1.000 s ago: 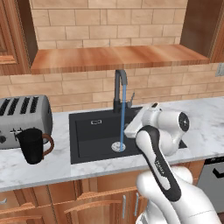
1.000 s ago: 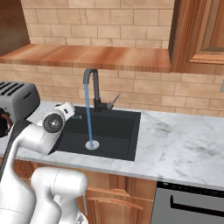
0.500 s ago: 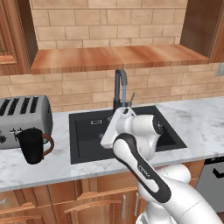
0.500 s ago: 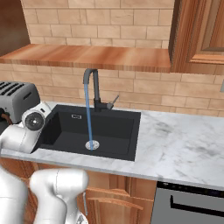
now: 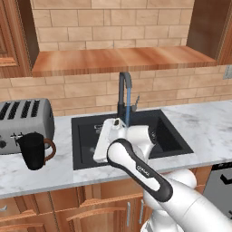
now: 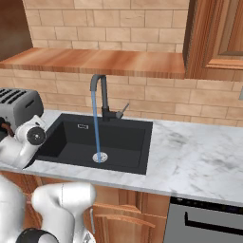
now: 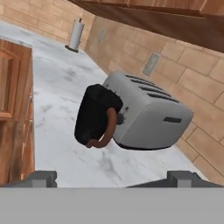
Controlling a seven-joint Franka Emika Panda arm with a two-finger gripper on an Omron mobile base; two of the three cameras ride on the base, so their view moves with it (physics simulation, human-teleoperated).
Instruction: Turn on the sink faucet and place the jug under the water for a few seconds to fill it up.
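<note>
So water (image 6: pixel 96 128) is running into the sink (image 6: pixel 118 142), and the wide-open, empty claw (image 7: pixel 109 177) is facing the jug (image 5: pixel 34 152) sitting on the table (image 5: pixel 54 174) beside the toaster (image 5: pixel 22 124), so grabbing it looks next.

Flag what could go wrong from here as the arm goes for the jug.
1. The jug stands right against the toaster; the open pincer could bump the toaster while closing.
2. Its brown handle faces the pincer, so a finger may catch it and tip the jug.
3. The water is already running, so a tilted carry may splash.
</note>
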